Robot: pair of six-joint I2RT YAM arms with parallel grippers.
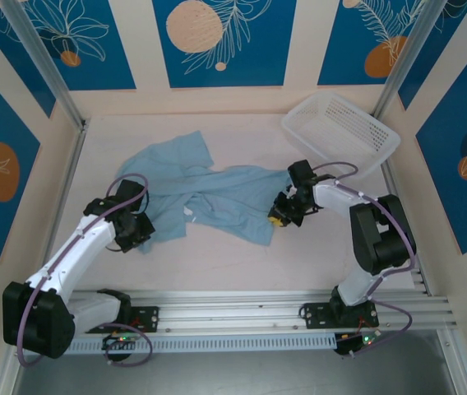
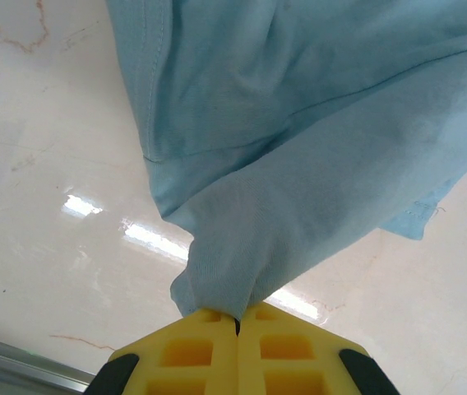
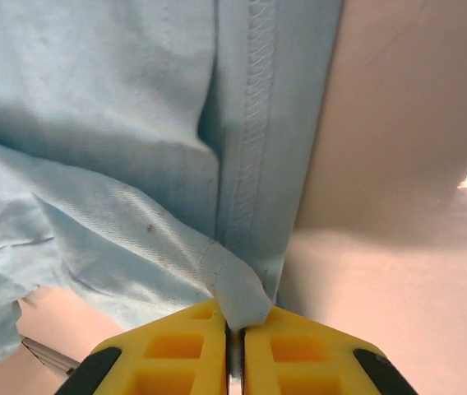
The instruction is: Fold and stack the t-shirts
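Note:
A light sky-blue t-shirt (image 1: 209,193) lies crumpled and stretched across the middle of the pale table (image 1: 233,259). My left gripper (image 1: 145,239) is at the shirt's lower left edge. In the left wrist view its yellow jaws (image 2: 238,317) are shut on a bunched fold of the t-shirt (image 2: 299,123), which hangs away from them over the table. My right gripper (image 1: 278,216) is at the shirt's right end. In the right wrist view it (image 3: 233,325) is shut on a stitched hem corner of the t-shirt (image 3: 118,123).
A white perforated basket (image 1: 340,132) sits tilted at the back right corner, just beyond the right arm. A metal rail (image 1: 242,309) runs along the near edge between the arm bases. Walls close in on the left, back and right.

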